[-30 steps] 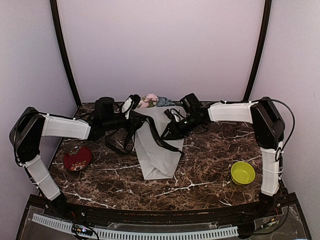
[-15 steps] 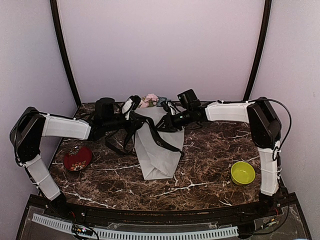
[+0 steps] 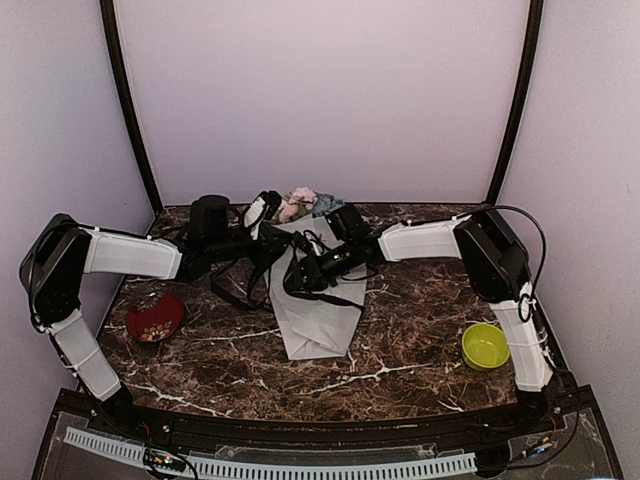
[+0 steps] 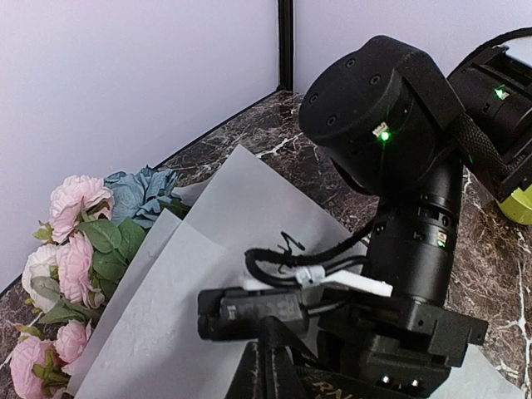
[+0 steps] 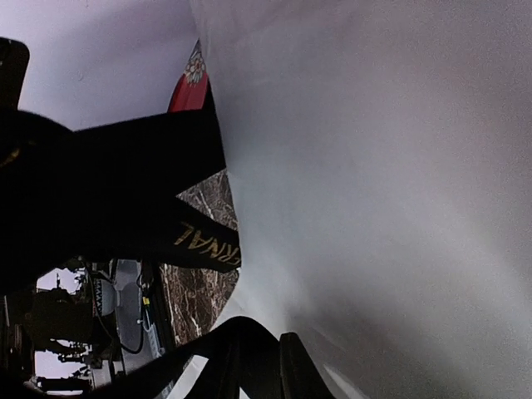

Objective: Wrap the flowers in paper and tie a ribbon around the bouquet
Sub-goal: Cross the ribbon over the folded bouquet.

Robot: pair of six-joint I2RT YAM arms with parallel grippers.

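at the back of the marble table (image 3: 430, 300), the flowers (image 3: 300, 203) poke out of the wide end of the paper (image 3: 318, 322) cone, which lies with its narrow end toward the arms. the left gripper (image 4: 266, 366) is clenched on the black ribbon (image 5: 199, 241), whose slack loops trail over the cone and the table. the right gripper (image 4: 218, 314) hovers low over the paper's middle; whether its fingers pinch anything cannot be told. a red bowl (image 3: 155, 317) sits left, a green bowl (image 3: 485, 346) right.

Black ribbon (image 5: 198, 239), frosted white paper (image 3: 316, 326)
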